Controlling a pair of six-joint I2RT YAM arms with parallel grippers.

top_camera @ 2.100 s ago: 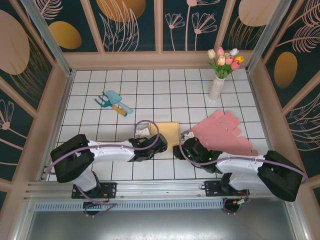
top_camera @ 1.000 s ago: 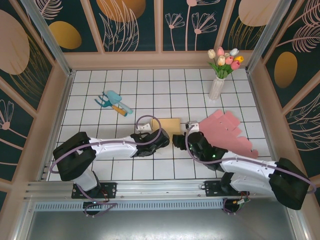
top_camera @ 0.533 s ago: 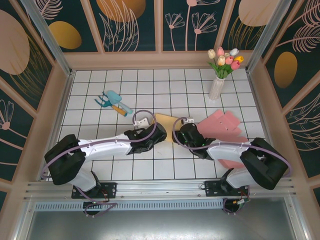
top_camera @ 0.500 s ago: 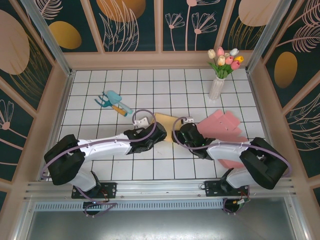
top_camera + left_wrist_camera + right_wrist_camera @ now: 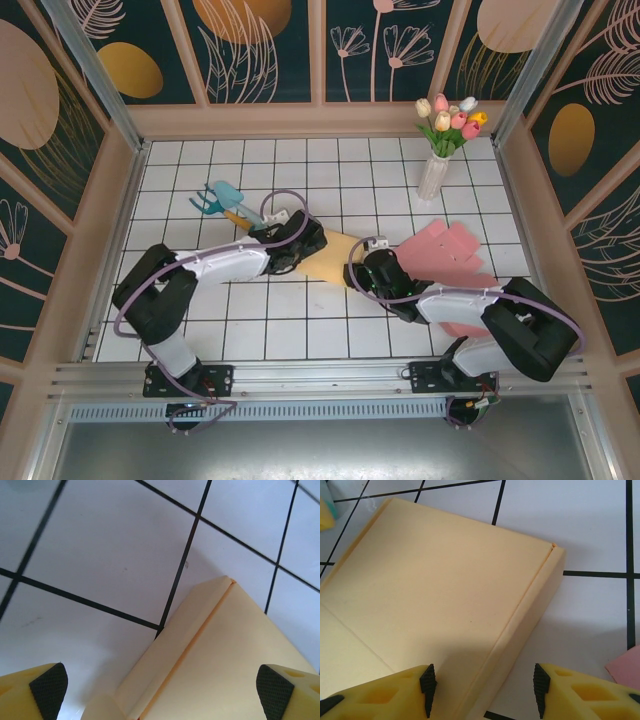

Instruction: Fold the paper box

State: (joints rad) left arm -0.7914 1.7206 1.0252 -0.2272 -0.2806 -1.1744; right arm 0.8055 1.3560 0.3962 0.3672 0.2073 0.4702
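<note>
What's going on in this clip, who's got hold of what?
Two robot arms are working on a pale yellow paper box that sits on the white tiled table. The left gripper is wide open, poised over one corner of the box and holding nothing. The right gripper straddles a folded side edge of the box with its jaws apart, and a gap shows between one finger and the box wall. A pink cut cardboard sheet lies to the right of the box.

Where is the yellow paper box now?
In the top view the yellow paper box lies mid-table between the left gripper and right gripper, left of the pink sheet.
</note>
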